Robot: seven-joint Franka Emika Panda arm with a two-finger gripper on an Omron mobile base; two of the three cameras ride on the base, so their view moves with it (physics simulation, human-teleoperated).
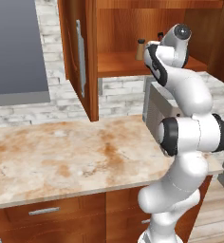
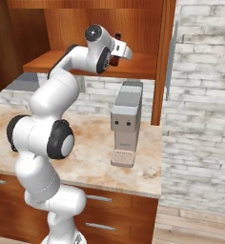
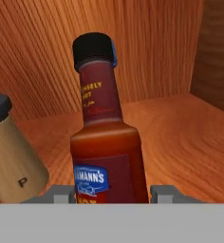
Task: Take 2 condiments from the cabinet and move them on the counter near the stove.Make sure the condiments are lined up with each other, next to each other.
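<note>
Open wooden cabinet [image 1: 114,28], shelf upper centre | sauce bottle [image 3: 107,142] is standing mid-frame between the tool's [image 3: 109,193] tips, grip unconfirmed | tan shaker [image 3: 12,152] is sitting lower left | bottle is looking rigid, slick, bottom-heavy: take the wide lower body.

Shelf [image 3: 180,128]: sauce bottle [image 3: 107,142], shaker [image 3: 12,156]

Both base views look forward from behind, sharing the open cabinet [image 1: 115,64]; hand view faces its shelf closely.

The sauce bottle's [image 3: 107,142] base and the shaker's [image 3: 12,156] left side are cut off
</note>
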